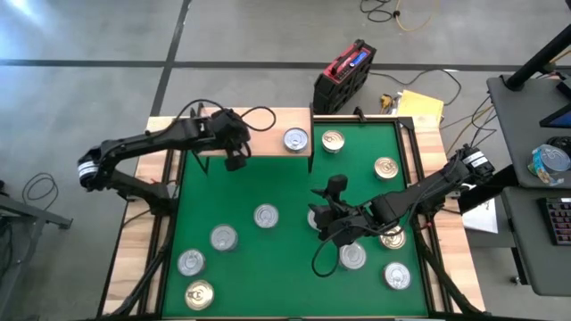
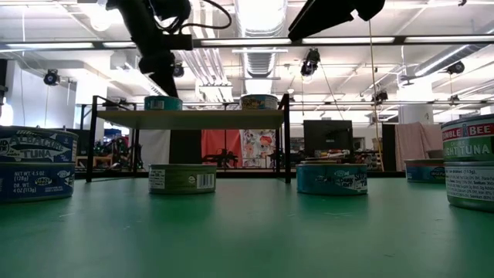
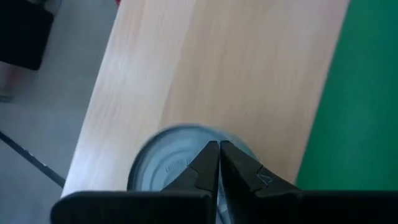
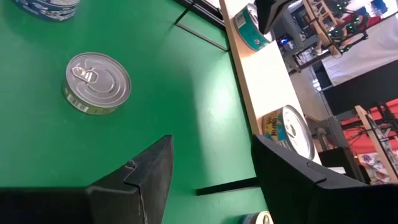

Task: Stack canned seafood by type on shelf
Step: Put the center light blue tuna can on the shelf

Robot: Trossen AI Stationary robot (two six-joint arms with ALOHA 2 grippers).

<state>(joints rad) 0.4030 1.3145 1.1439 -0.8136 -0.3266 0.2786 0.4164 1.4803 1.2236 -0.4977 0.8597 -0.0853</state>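
The shelf (image 1: 268, 134), a light-wood board on black legs, stands at the mat's far edge. It carries a silver-topped tin (image 1: 295, 139) and a teal-sided tin (image 2: 163, 103). My left gripper (image 3: 219, 144) is shut and stands just above the teal-sided tin's silver lid (image 3: 165, 165); in the high view the gripper (image 1: 235, 159) hides that tin. My right gripper (image 4: 211, 138) is open and empty, above the middle of the green mat (image 1: 268, 183). A silver-topped tin (image 4: 97, 83) lies on the mat ahead of it. My left gripper points its shut fingers (image 3: 208, 163) down over the lid of the tin on the shelf, near the lid's edge. I cannot tell whether the fingertips touch the lid. The tin sits flat on the shelf board (image 3: 236, 68).
Several tins lie loose on the mat: silver ones (image 1: 265, 216) (image 1: 223, 237) (image 1: 352, 256), gold ones (image 1: 199, 294) (image 1: 385, 167), and one (image 1: 333, 140) beside the shelf's right end. Tins stacked two high stand near the low camera (image 2: 35, 166). A red-and-black case (image 1: 343, 76) lies beyond the table.
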